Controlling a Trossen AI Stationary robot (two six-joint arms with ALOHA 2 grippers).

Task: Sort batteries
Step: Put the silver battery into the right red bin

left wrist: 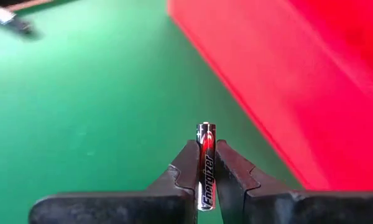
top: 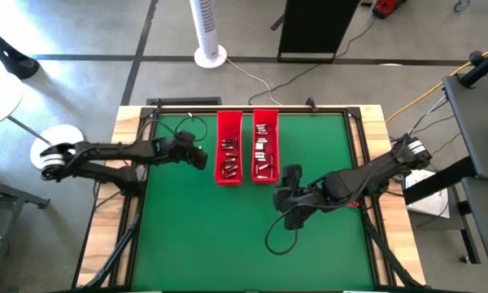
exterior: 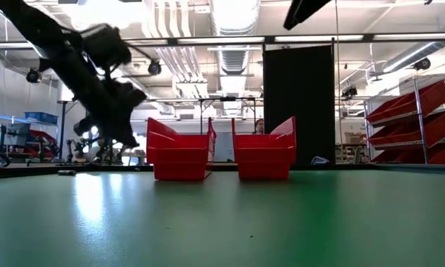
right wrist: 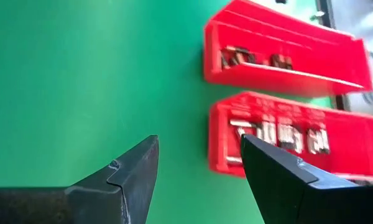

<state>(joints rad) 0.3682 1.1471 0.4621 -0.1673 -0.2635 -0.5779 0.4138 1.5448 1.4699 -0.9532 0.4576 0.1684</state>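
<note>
One battery (left wrist: 206, 163) stands pinched upright in the left claw (left wrist: 204, 168), beside the red tray (left wrist: 286, 81).

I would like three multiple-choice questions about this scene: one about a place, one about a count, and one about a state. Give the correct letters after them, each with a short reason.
1. Where is the left gripper?
A. beside the left red tray, on its outer side
B. between the two trays
C. at the table's near edge

2. How many red trays stand on the green table?
A. one
B. two
C. four

3. What is the state of the right gripper?
A. shut on a battery
B. shut on a tray wall
C. open and holding nothing

Answers:
1 A: the high view shows it just left of that tray.
2 B: the left tray and the right red tray stand side by side.
3 C: its wrist view shows the fingers apart with nothing held between them, while the left gripper pinches a battery.
</note>
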